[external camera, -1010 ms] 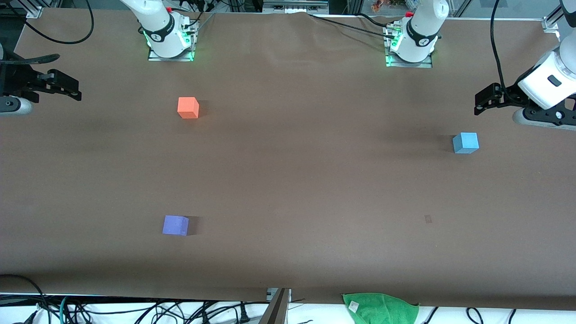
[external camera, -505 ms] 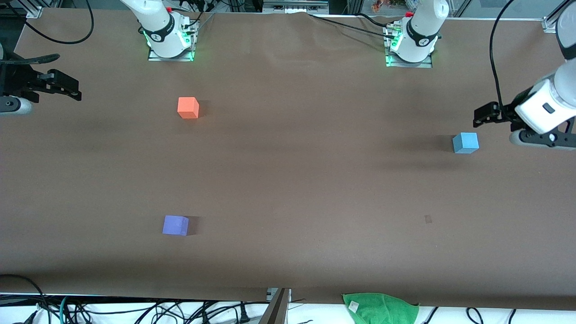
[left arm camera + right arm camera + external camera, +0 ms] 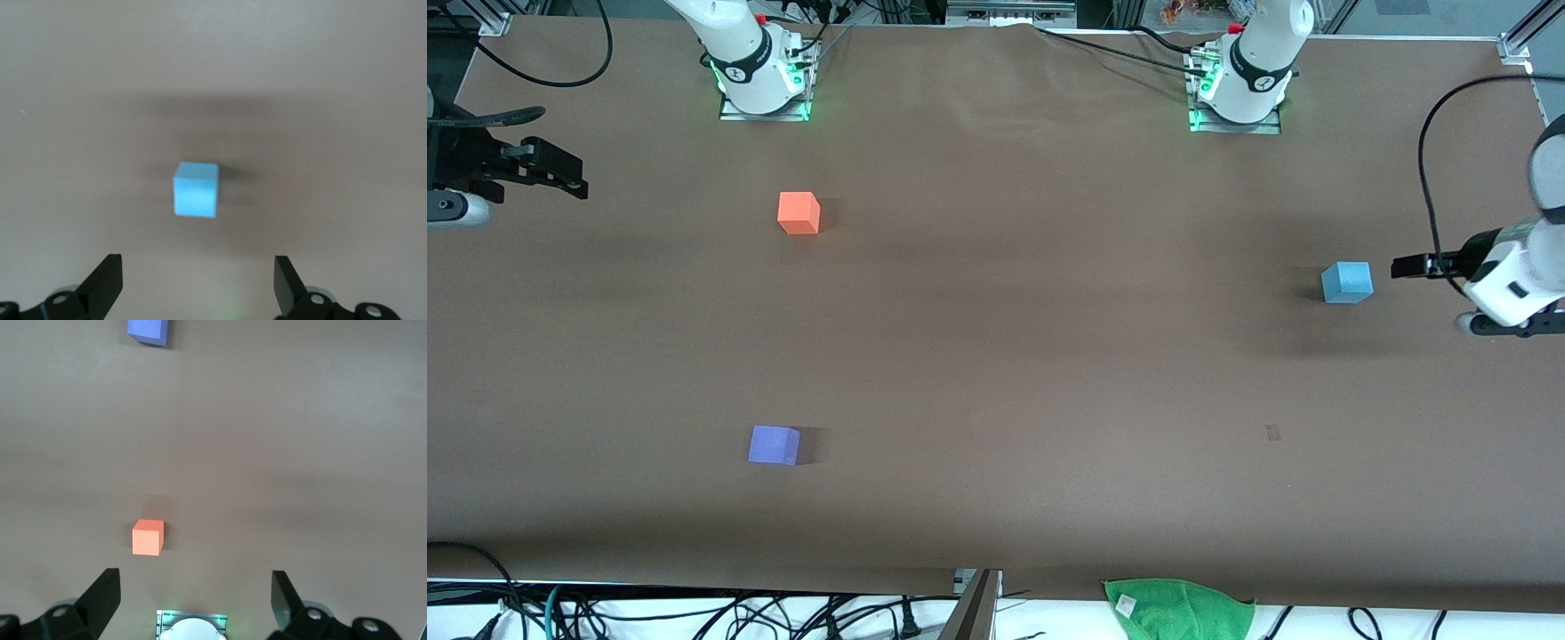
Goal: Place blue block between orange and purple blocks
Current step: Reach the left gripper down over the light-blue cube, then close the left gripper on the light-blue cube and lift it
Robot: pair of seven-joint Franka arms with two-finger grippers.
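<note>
Three cubes sit apart on the brown table [image 3: 1014, 356]: the blue block [image 3: 1346, 282] at centre right of the front frame, the orange block [image 3: 799, 212] upper left, the purple block [image 3: 774, 444] lower left. The left gripper [image 3: 1405, 266], wide open and empty, is still high above the table, short of the blue block; the right gripper [image 3: 560, 173] waits open at the frame's left edge. The block looks light, stiff and matte, best pinched across two flat sides.

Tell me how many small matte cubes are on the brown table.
3. The orange matte cube sits near the right arm's base, the violet-purple matte cube nearer the front camera, the sky-blue matte cube toward the left arm's end. None appear hidden.
</note>
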